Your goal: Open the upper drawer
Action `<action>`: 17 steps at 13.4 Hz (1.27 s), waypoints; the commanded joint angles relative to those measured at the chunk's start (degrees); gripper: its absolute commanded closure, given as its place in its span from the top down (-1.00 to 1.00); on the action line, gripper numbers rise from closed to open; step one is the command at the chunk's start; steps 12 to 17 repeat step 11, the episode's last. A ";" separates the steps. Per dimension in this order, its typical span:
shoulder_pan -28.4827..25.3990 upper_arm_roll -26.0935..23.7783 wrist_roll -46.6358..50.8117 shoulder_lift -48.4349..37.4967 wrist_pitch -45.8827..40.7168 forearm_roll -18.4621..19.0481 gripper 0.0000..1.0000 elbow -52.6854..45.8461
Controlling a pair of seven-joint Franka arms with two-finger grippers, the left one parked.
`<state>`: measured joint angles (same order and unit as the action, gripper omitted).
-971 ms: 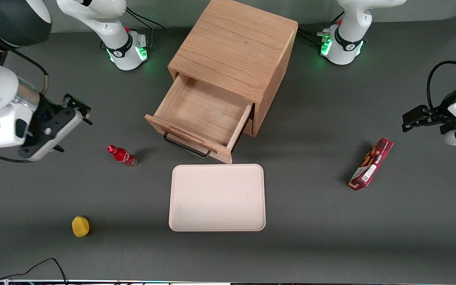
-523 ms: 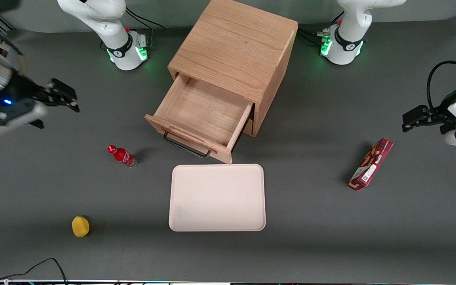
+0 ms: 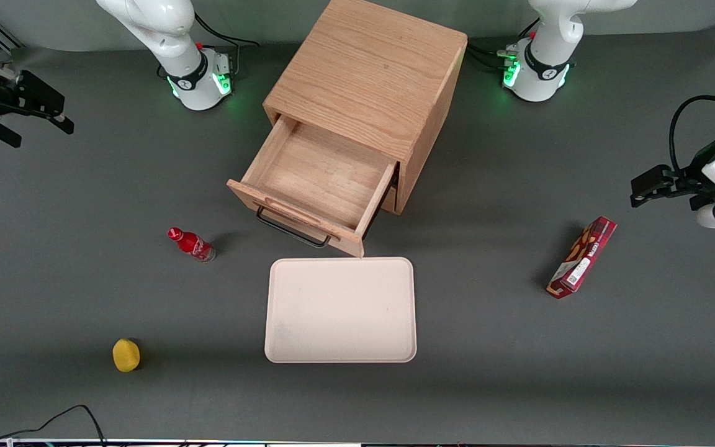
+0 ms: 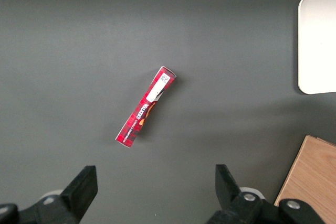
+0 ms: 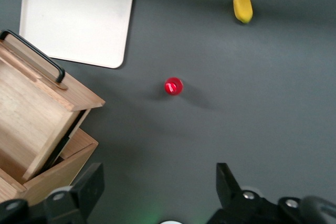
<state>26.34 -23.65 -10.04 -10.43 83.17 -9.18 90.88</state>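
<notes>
The upper drawer point(image 3: 317, 180) of the cube-shaped oak cabinet point(image 3: 370, 74) stands pulled out, its inside empty, with its thin black wire handle point(image 3: 289, 231) toward the front camera. It also shows in the right wrist view point(image 5: 31, 108) with its handle point(image 5: 34, 53). The lower drawer is hidden under it. My right gripper point(image 3: 38, 108) is open and empty, high above the table at the working arm's end, well away from the cabinet. In the right wrist view the gripper point(image 5: 157, 187) hangs over the table.
A cream tray point(image 3: 340, 309) lies in front of the open drawer. A small red bottle point(image 3: 191, 244) stands beside the drawer toward the working arm's end. A yellow lemon point(image 3: 126, 354) lies nearer the camera. A red box point(image 3: 582, 256) lies toward the parked arm's end.
My right gripper has pulled away from the cabinet, moving up and farther from the front camera toward the table's end. The drawer has stayed open and still.
</notes>
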 commanded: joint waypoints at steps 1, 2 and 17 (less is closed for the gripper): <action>1.35 0.45 0.11 -0.04 0.76 -1.98 1.00 1.50; 1.17 0.45 0.11 0.84 1.47 -2.07 1.00 1.67; -33.28 28.83 5.82 3.05 4.81 4.08 1.00 4.66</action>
